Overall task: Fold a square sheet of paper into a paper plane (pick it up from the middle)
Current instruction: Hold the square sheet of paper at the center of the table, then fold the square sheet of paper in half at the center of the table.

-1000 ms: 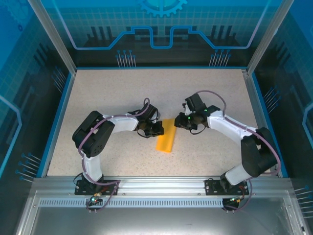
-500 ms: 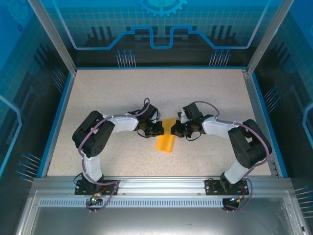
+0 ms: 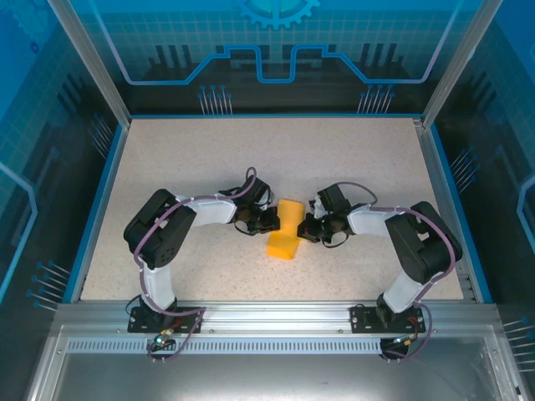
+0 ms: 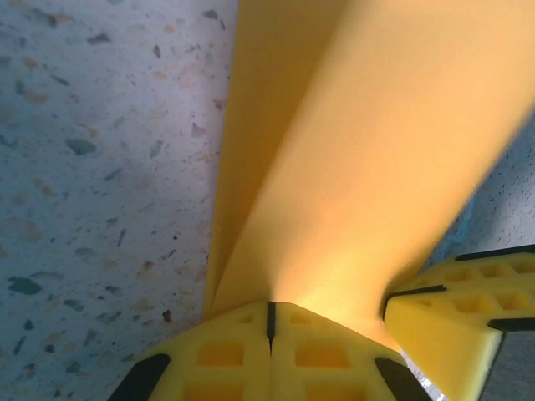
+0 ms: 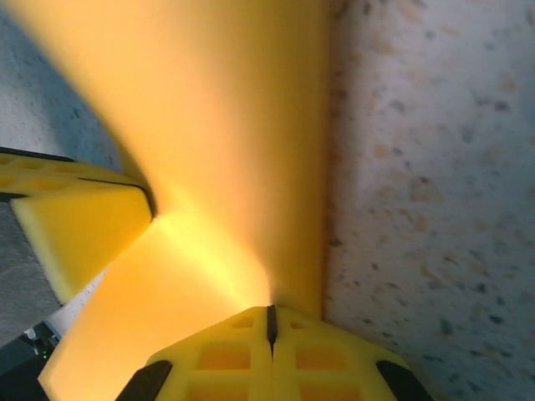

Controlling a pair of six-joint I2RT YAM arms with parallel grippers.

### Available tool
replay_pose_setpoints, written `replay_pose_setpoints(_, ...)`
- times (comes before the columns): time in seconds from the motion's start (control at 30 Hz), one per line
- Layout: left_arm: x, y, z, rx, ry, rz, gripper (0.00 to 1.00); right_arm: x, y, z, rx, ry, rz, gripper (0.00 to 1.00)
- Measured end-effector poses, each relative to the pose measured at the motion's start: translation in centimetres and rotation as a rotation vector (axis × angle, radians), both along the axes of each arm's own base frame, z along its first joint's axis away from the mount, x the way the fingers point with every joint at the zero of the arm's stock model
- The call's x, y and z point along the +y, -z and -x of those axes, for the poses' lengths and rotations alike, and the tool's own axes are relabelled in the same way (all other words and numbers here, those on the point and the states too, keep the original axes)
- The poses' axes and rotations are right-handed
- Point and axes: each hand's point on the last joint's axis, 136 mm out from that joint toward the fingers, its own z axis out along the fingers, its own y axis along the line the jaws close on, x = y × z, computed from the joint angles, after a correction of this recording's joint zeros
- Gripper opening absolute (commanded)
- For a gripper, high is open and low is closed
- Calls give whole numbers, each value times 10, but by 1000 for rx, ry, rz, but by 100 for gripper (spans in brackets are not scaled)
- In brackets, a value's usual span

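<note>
The orange-yellow sheet of paper (image 3: 286,230) sits folded at the middle of the table, held between the two arms. My left gripper (image 3: 272,222) is shut on its left edge; in the left wrist view the paper (image 4: 351,150) rises from the closed fingertips (image 4: 269,311), with the other gripper's yellow finger (image 4: 460,309) at lower right. My right gripper (image 3: 303,227) is shut on the right edge; the right wrist view shows the paper (image 5: 209,142) leaving its closed tips (image 5: 271,316) and the left gripper's finger (image 5: 75,234) at left.
The speckled tabletop (image 3: 192,159) is bounded by a blue rim (image 3: 99,209) and transparent enclosure walls. Both arm bases are bolted to the metal rail (image 3: 267,322) at the near edge. Open table lies behind and to both sides of the paper.
The right arm has swung in toward the paper and its gripper has closed on the right edge. The paper has creased and pinched in at the middle. The left gripper has stayed put.
</note>
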Motion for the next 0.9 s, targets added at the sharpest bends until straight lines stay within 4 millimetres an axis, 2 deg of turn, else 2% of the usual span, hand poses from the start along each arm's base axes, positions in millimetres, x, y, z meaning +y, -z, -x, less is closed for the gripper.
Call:
replay_pose_setpoints(0.27,0,1,0,-5,9,-2,0,0,1,0,-21,-9,-33,0)
replay_pose_setpoints(0.47,0,1,0,-5,9,-3,0,0,-6,4,-47,-16,-52,0)
replay_pose_setpoints(0.63,0,0,0,-6,11,-6,0,10,-16,7,-80,-40,-92,0)
replay_pose_setpoints(0.83,0,1,0,-4,11,-7,0,6,1,22,-52,-26,-94,0)
replay_pose_setpoints(0.9,0,1,0,-4,12,-7,0,7,1,22,-65,-24,-109,0)
